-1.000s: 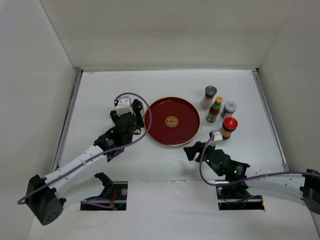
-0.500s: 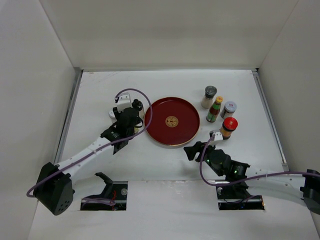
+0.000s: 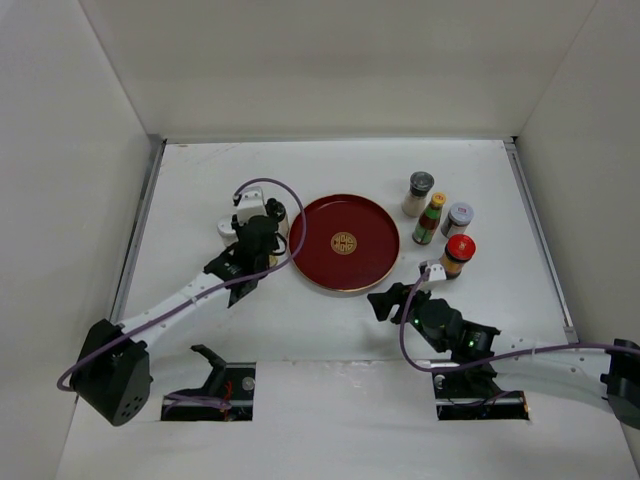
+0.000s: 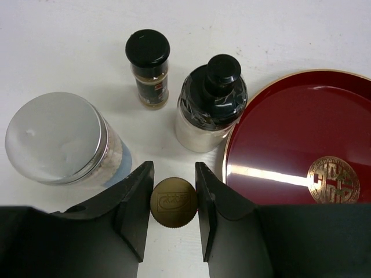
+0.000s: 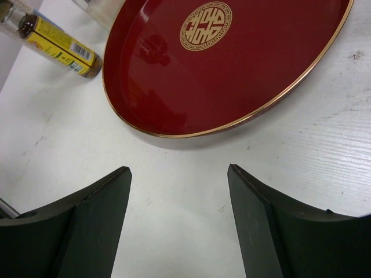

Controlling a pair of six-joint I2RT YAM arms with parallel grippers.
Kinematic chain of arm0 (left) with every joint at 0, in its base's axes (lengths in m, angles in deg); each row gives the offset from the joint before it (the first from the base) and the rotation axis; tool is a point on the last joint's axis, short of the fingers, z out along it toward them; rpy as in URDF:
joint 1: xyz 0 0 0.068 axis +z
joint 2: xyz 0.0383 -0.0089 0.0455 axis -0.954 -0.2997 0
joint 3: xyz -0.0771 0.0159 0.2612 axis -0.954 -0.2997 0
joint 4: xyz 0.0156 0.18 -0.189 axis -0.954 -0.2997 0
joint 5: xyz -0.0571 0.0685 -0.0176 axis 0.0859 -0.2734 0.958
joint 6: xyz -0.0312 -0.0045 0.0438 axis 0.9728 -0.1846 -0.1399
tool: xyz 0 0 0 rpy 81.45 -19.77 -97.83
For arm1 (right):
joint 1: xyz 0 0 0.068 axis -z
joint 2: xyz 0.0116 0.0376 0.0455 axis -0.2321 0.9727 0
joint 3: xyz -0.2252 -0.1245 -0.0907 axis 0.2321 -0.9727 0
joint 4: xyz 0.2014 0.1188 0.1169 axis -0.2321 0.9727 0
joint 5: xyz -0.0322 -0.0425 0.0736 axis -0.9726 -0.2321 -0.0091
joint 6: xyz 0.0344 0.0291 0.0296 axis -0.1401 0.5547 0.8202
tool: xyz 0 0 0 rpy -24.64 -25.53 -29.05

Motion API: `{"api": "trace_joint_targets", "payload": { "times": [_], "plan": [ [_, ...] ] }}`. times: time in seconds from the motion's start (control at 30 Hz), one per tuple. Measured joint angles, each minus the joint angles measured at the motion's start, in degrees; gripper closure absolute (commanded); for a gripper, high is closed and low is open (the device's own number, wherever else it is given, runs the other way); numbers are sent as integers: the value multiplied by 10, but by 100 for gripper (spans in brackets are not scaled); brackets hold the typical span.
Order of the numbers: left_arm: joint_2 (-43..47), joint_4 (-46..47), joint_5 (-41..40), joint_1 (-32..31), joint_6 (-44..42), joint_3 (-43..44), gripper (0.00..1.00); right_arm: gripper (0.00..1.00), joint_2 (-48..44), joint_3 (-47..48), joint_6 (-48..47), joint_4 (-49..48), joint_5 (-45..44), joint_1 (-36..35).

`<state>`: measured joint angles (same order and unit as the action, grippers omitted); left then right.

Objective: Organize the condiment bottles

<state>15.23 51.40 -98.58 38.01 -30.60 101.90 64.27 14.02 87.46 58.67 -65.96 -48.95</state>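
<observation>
White walls stand round a white table (image 3: 200, 180), and the biggest thing on it is the round red tray (image 3: 320, 215) in the middle. Nothing sits in it.

Left of the tray, four bottles stand close together. The fattest is the jar with the silver lid (image 4: 58, 139), the farthest of them from the tray. Next is the bottle with the black wrapped top (image 4: 211, 104), just beside the tray's rim. The little bottle with the black cap (image 4: 148, 66) stands a bit farther from the tray than that one. Smallest to see is the gold-capped bottle (image 4: 173, 202), near the tray's left edge. The left gripper (image 4: 174, 174) is squeezed onto its cap, one finger on each side.

Right of the tray stand the grey-capped jar (image 3: 419, 193), the green bottle with the yellow cap (image 3: 429, 219), the silver-capped jar (image 3: 458, 217) and the red-capped bottle (image 3: 457, 254).

The right gripper (image 5: 179, 214) waits near the tray's front edge, fingers spread, with nothing in them.

The step looks like lifting the gold-capped bottle, maybe into the tray. It is best to go straight up first, because the silver-lid jar is very close to one finger and could get bumped. The hold is only on the cap, so go slowly or the bottle may slip. Lift it well over the rim, then set it down flat and leave room for the others.
</observation>
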Motion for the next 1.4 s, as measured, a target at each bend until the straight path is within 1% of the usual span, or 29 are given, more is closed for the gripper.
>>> {"api": "trace_joint_targets", "payload": {
  "times": [0.17,0.27,0.33,0.43,0.53,0.67,0.73,0.93,1.0,1.03,1.1,1.23,1.33,1.4],
  "plan": [
    [49,-45,-5,-35,-8,16,81,26,-5,0,0,0,0,0],
    [55,-49,-6,-69,-13,63,81,26,-6,0,0,0,0,0],
    [39,-36,-5,-87,-15,102,81,26,-7,0,0,0,0,0],
    [-18,12,4,-94,-19,152,81,26,-7,0,1,0,0,0],
    [-110,54,20,-86,-23,202,82,26,-11,0,3,0,0,0],
    [-229,71,45,-73,-31,263,82,26,-19,0,4,0,-1,-1],
    [-273,71,56,-66,-38,290,82,26,-21,0,5,0,-3,-2],
    [-368,89,77,-56,-53,358,82,26,-19,0,5,0,-5,-3],
    [-391,102,79,-56,-57,370,80,26,-18,0,5,0,-5,-3],
    [-400,110,79,-56,-60,372,77,26,-18,0,5,0,-5,-3],
    [-415,120,79,-56,-63,372,67,26,-18,0,5,0,-5,-3],
    [-426,152,76,-56,-73,372,44,26,-18,0,5,0,-5,-3],
    [-426,168,76,-56,-78,366,23,25,-18,0,5,0,-5,-3],
    [-424,175,75,-59,-79,358,16,25,-18,0,5,0,-5,-3]
  ]
}}
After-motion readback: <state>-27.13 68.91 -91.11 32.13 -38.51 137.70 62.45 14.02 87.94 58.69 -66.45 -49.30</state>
